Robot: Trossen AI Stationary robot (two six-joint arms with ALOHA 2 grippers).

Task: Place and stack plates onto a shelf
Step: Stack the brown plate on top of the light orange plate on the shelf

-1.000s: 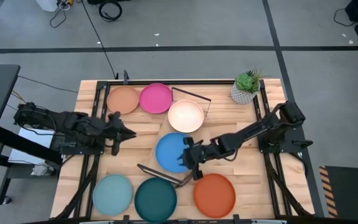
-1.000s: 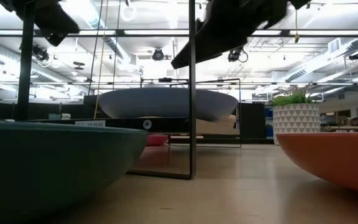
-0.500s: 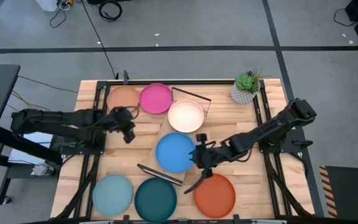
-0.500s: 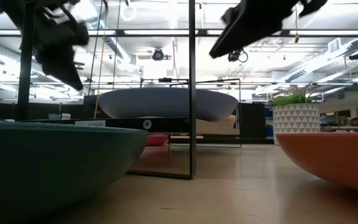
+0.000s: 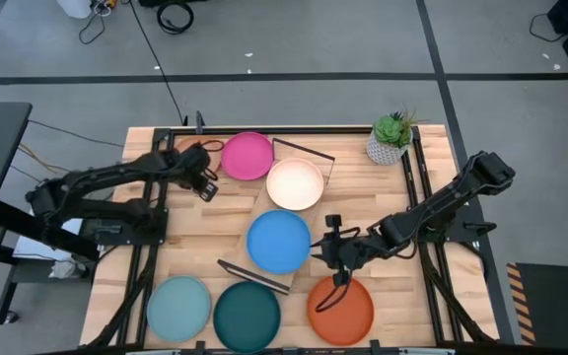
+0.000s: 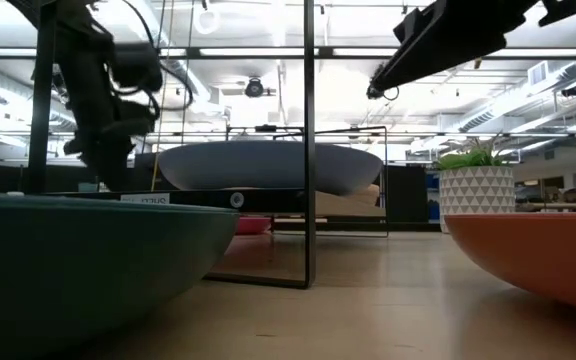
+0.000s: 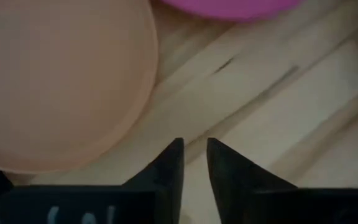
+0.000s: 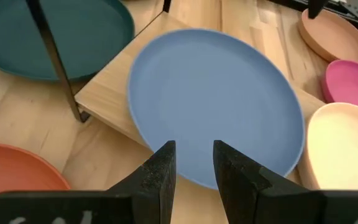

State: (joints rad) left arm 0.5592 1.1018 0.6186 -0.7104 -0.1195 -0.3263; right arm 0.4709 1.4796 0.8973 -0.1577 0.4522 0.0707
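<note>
Beside peach plate's [image 7: 55, 81] rim, left claw [image 7: 193, 163] slightly parted.

- Plates: seven in view — peach [image 5: 187, 155], magenta [image 5: 248, 156], cream [image 5: 295, 183], blue [image 5: 278, 241], light teal [image 5: 178, 306], dark teal [image 5: 248, 316], orange-red [image 5: 340, 308]
- Shelf [image 5: 242, 258]: one
- Potted plant [image 5: 390, 137]: one
- Arms: two

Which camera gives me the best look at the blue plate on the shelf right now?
The right wrist view: the blue plate fills it, lying on the shelf, its near rim overhanging. The high view shows the whole plate but small. The low view shows it only from the side, and the left wrist view misses it.
</note>
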